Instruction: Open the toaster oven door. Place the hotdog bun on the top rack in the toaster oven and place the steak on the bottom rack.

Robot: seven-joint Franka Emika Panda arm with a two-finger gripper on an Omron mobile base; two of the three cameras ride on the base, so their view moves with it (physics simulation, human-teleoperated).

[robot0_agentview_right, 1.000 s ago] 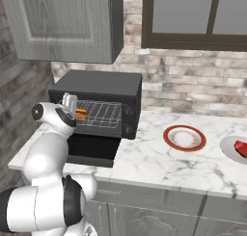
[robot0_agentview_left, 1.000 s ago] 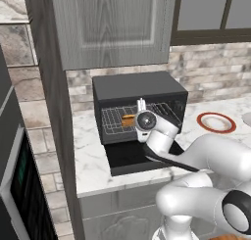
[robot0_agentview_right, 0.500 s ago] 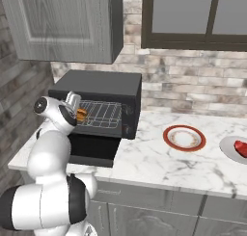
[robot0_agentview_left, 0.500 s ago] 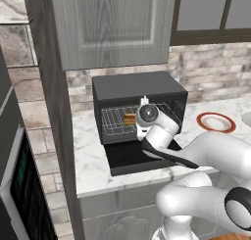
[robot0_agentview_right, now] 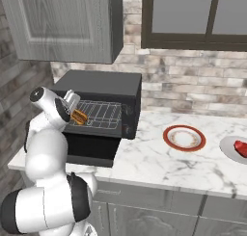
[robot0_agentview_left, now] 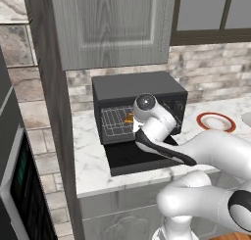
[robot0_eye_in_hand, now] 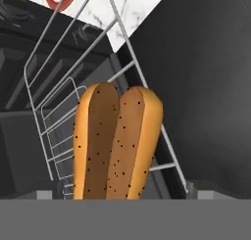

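Marble counter [robot0_agentview_right: 159,165], toaster oven [robot0_agentview_left: 138,89] with its door [robot0_agentview_left: 135,158] dropped flat. Hotdog bun [robot0_eye_in_hand: 115,143] lies on the top rack [robot0_agentview_right: 100,113], near the front. Gripper [robot0_agentview_right: 72,101] right at the bun; whether its fingers are spread or closed, I cannot tell.

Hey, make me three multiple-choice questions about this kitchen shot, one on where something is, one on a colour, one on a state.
1. Where does the hotdog bun lie?
A. on a wire rack in the toaster oven
B. on the red-rimmed plate
C. on the counter

2. What colour is the steak?
A. brown
B. red
C. white

3. How is the toaster oven door?
A. shut
B. folded down open
C. taken off

Answers: 1 A, the bun rests on silver wires inside the cavity. 2 B, it shows bright red at the right base view's edge. 3 B, the dark panel lies flat before the cavity.
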